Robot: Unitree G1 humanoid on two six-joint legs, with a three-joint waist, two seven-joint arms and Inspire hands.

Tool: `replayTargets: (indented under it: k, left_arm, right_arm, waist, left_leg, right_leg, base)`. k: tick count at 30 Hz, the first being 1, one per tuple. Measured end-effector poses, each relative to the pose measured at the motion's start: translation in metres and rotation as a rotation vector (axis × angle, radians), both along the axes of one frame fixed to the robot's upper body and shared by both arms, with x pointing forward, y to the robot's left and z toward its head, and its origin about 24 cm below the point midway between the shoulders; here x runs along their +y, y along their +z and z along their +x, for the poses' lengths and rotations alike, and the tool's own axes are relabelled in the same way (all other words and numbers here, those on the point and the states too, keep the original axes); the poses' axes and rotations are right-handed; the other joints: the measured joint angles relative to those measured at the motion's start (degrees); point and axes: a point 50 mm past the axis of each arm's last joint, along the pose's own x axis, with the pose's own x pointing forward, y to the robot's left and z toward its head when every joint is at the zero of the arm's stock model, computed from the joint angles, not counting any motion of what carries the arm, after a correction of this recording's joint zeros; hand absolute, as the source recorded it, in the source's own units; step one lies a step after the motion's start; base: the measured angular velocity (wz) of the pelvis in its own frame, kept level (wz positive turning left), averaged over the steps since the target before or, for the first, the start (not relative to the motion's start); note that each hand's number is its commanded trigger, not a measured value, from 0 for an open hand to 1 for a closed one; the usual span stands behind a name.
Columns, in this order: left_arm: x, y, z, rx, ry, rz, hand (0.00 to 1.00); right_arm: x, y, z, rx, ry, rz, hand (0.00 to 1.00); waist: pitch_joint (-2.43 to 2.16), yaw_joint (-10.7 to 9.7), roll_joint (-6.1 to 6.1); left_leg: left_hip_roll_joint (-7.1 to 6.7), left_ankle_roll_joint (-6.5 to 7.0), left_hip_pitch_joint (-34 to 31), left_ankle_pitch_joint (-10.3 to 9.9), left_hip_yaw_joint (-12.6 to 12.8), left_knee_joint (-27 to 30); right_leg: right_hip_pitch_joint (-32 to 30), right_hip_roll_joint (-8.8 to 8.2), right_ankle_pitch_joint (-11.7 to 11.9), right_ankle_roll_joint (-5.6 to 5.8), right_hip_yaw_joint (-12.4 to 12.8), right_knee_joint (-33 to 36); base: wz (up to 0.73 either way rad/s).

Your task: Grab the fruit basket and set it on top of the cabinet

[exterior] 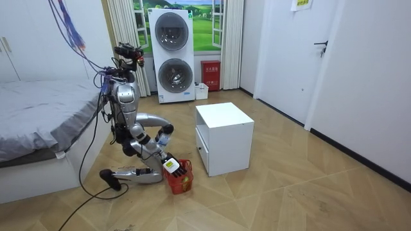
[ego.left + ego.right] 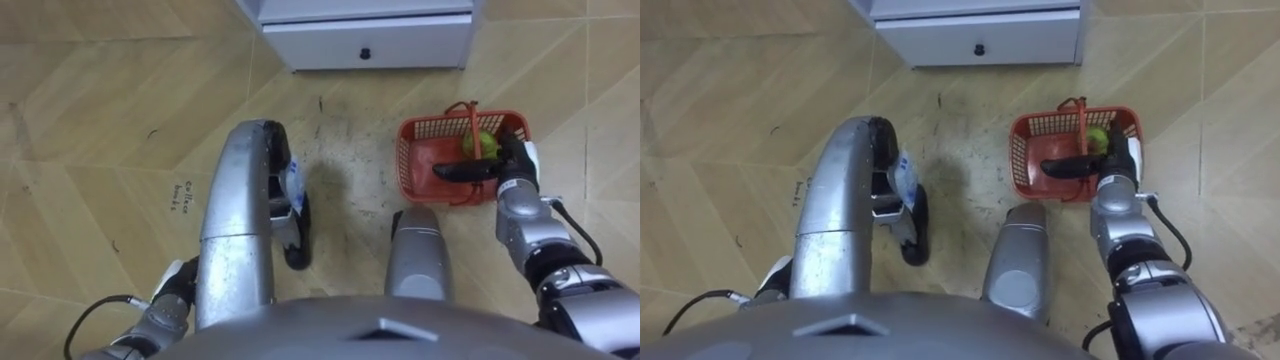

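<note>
Left hand (image 2: 176, 283) was noted at 7 o'clock in the eye views, low beside the thigh and idle; its state could not be determined. The robot knelt low on the pale herringbone wood-pattern floor (image 2: 100, 120), as the room view confirmed.

Right hand (image 2: 514, 166) was found at 3 o'clock, reaching down into the red latticed plastic fruit basket (image 2: 406, 160). Its dark fingers (image 2: 465, 170) lay stretched nearly straight across the basket's interior, pointing toward 9 o'clock, and were not seen curled round anything. The basket sat on the floor at 2 o'clock, not yet lifted. Its thin red arched handle (image 2: 470, 118) rose just beyond the fingers, with a round green fruit (image 2: 487, 143) lying beside it. Whether fingers and handle touched could not be established.

At 12 o'clock, a little beyond the basket, stood the white box-shaped cabinet (image 2: 370, 30) with a small dark drawer knob (image 2: 365, 52).

Assessment of risk:
- A lift begun before the fingers closed under the handle would likely let it slip off.
- An off-centre hold on the handle could tip the basket and roll the fruit out.
- A sideways push could skid the light basket across the smooth floor.
</note>
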Motion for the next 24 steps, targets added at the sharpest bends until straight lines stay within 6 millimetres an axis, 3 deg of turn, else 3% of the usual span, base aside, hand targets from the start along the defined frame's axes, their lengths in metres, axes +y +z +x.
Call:
replayTargets:
  k: [1, 3, 8, 20, 24]
  left_arm:
    - [0.000, 0.000, 0.000, 0.000, 0.002, -0.002, 0.00]
    - [0.000, 0.000, 0.002, -0.004, 0.015, -0.011, 0.00]
    - [0.000, 0.000, 0.002, 0.004, 0.013, -0.025, 0.00]
    - [0.000, 0.000, 0.002, 0.004, 0.024, -0.028, 0.00]
    - [-0.002, -0.001, 0.002, 0.003, 0.027, -0.035, 0.00]
  right_arm:
    - [0.000, 0.000, 0.000, 0.000, 0.000, 0.008, 0.75]
    - [0.001, 0.000, 0.000, -0.002, -0.002, 0.029, 1.00]
    - [-0.001, -0.003, -0.003, 0.018, -0.002, 0.049, 1.00]
    - [-0.002, -0.008, -0.010, 0.059, -0.025, 0.076, 1.00]
    - [-0.002, -0.011, -0.012, 0.071, -0.038, 0.095, 1.00]
  waist:
    - [0.01, 0.0, -0.01]
    - [0.15, 0.1, -0.26]
    - [0.36, 0.3, -0.64]
    - [0.28, 1.5, -0.50]
    - [0.45, 1.5, -0.78]
  left_leg:
    - [-0.03, -0.01, -0.2, 0.0, -0.2, 0.1]
    - [-0.05, -0.01, -0.4, 0.0, -0.3, 0.1]
    - [-0.12, -0.07, -0.3, 0.0, -0.2, 0.2]
    - [-0.14, -0.35, -0.4, 0.2, -0.4, 0.3]
    - [-1.12, -0.37, -0.4, 0.2, -0.6, 0.0]
  right_leg:
    - [-0.1, 0.18, 0.0, 0.00, -0.3, 0.0]
    - [0.0, 0.22, 0.0, 0.01, -0.5, -0.1]
    - [0.1, 0.09, 0.0, 0.03, -0.6, -0.1]
    - [0.0, 0.21, 0.0, 0.07, -0.6, 0.0]
    - [0.1, 0.04, 0.0, 0.08, -0.6, 0.0]
  base:
    - [0.05]
    - [0.05]
    - [0.00]
    - [0.00]
    - [0.02]
